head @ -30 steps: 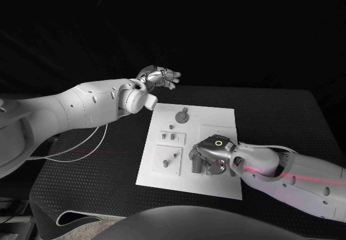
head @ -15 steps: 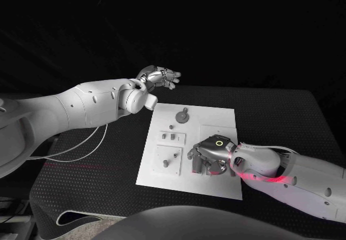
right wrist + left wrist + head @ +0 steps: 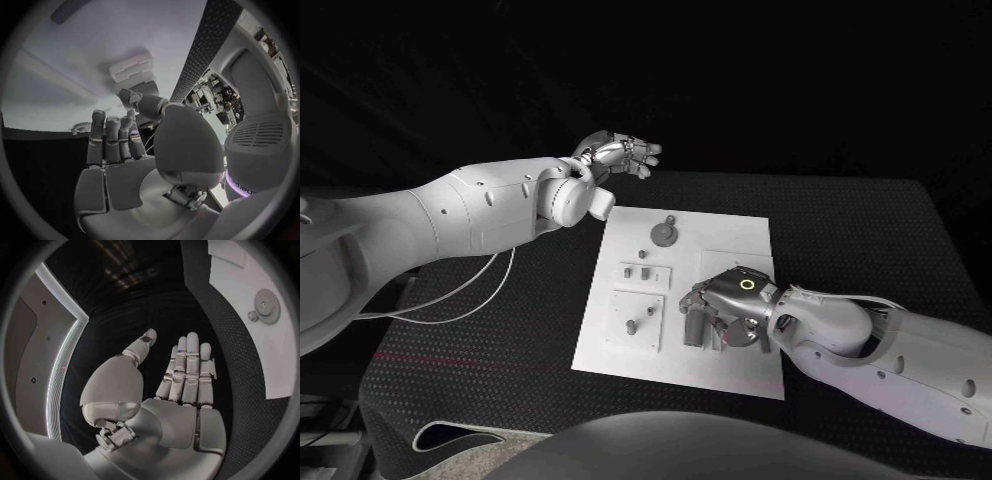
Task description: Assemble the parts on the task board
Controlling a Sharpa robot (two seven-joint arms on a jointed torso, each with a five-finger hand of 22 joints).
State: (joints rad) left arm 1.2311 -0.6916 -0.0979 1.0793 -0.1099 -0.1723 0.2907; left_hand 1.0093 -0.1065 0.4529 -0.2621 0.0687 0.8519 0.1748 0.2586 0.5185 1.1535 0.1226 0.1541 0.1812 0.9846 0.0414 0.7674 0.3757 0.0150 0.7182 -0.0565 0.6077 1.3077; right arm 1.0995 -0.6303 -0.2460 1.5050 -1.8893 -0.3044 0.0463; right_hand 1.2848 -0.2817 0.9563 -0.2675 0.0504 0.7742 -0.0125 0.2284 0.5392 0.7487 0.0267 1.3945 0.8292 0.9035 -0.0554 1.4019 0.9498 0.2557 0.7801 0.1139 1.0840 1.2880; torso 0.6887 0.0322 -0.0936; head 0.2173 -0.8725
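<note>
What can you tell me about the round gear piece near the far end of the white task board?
The gear is a flat grey disc with a toothed rim and a small hub at its centre, looking like plastic or metal. It lies flat on the white task board near its far edge. A much smaller toothed wheel sits right against it on the far side. Nothing else touches it, and neither robot hand is near it.

Right hand (image 3: 726, 310) over task board (image 3: 733, 235)
</note>
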